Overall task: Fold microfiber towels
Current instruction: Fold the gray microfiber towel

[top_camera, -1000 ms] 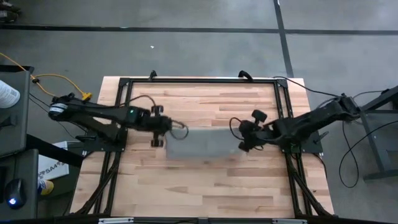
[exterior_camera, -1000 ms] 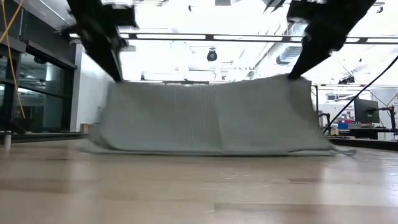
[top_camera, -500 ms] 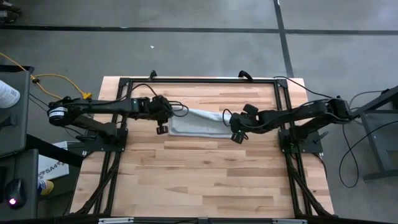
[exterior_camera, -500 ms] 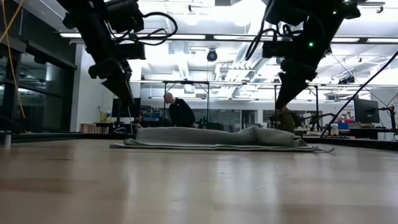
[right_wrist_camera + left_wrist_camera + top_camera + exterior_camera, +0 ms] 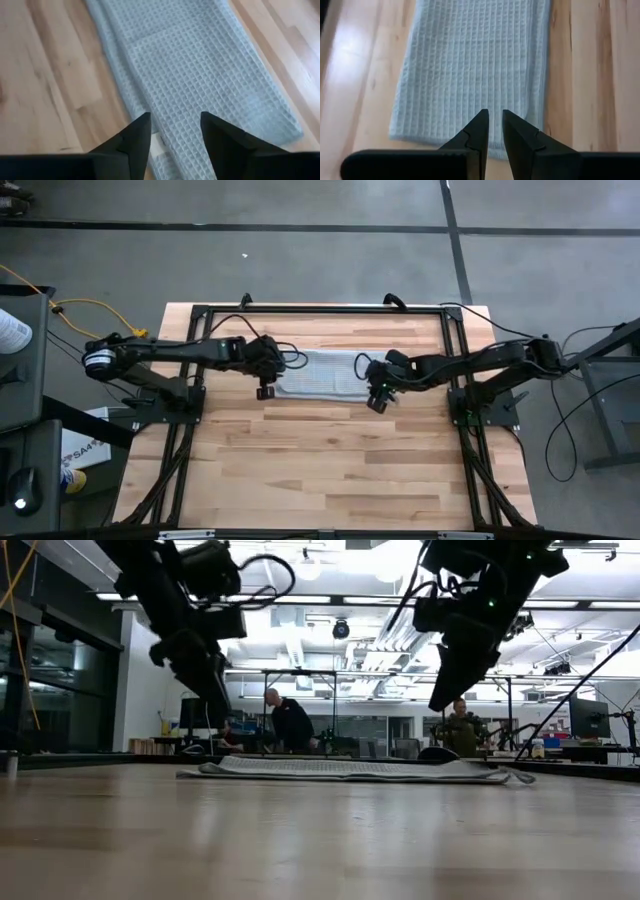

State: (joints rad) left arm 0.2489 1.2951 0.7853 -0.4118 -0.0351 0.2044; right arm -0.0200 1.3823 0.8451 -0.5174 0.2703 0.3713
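The light grey-blue microfiber towel (image 5: 318, 373) lies folded into a flat strip on the wooden table, toward its far middle; it shows as a low band in the low view (image 5: 350, 769). My left gripper (image 5: 265, 387) hovers just above the towel's left end (image 5: 465, 135), fingers a narrow gap apart with nothing between them (image 5: 495, 125). My right gripper (image 5: 377, 397) hovers over the towel's right end, partly open and empty (image 5: 175, 127). Both sets of fingers hang clear above the cloth in the low view (image 5: 222, 712) (image 5: 438, 705).
Bare wooden tabletop (image 5: 330, 470) stretches toward the near edge. A black metal frame (image 5: 320, 308) runs along the table's far edge and sides. People stand in the room beyond the table (image 5: 290, 725).
Both grippers carried the towel's raised edge toward the table's far edge and down, folding the cloth over itself. They then opened and let go. The towel, which stood up like a curtain, now lies flat as a folded strip.
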